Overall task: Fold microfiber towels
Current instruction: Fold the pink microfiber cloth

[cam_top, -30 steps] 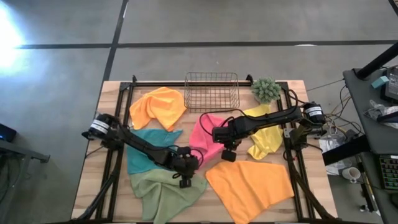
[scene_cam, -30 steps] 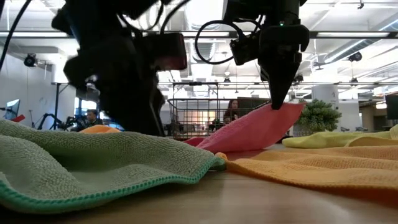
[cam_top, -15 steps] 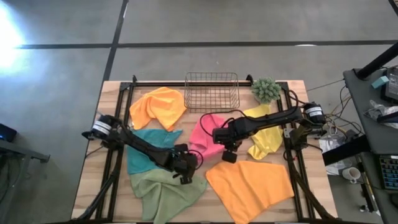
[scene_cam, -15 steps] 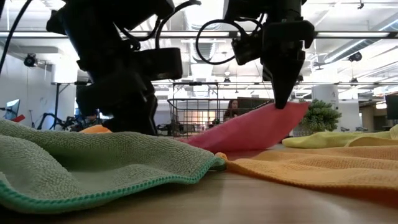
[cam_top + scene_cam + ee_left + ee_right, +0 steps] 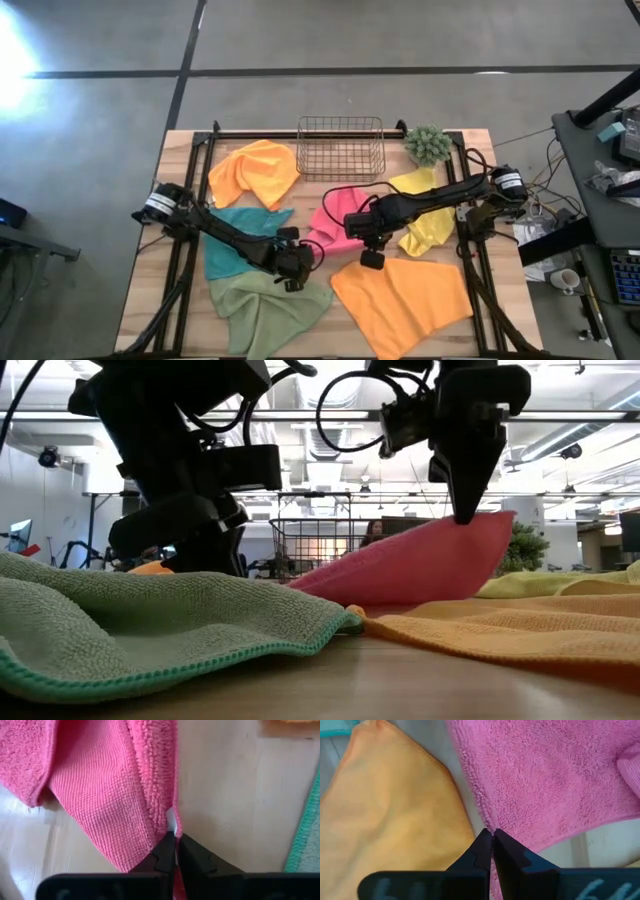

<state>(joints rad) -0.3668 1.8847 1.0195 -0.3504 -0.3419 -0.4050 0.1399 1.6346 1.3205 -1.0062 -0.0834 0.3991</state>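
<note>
The pink towel (image 5: 328,222) lies mid-table between my two grippers. My left gripper (image 5: 175,840) is shut on its near-left corner, low over the wood beside the sage green towel (image 5: 265,310). My right gripper (image 5: 465,512) is shut on the pink towel's right end and holds it raised above the near orange towel (image 5: 400,298). A teal towel (image 5: 235,240), a yellow towel (image 5: 425,215) and a second orange towel (image 5: 255,172) lie loosely rumpled on the table. My left gripper pinches the pink towel's corner (image 5: 167,827) between its two fingers, slanting down from the table's left. The cloth beyond the corner lies on the table in loose folds. My right gripper pinches the pink towel's edge (image 5: 490,824) at its right end, from above, pointing down. That end is lifted clear, and the cloth slopes down from it (image 5: 400,565) to the table.
A copper wire basket (image 5: 340,148) stands at the far edge, with a small green plant (image 5: 428,145) to its right. Black frame rails (image 5: 185,260) run along both table sides. Bare wood shows between the sage green and near orange towels.
My left gripper has sunk and tipped further down onto the pink towel's near-left corner and has shut on it. The pink towel's raised right end now stands a little higher and farther right, so the cloth spreads wider between the grippers.
</note>
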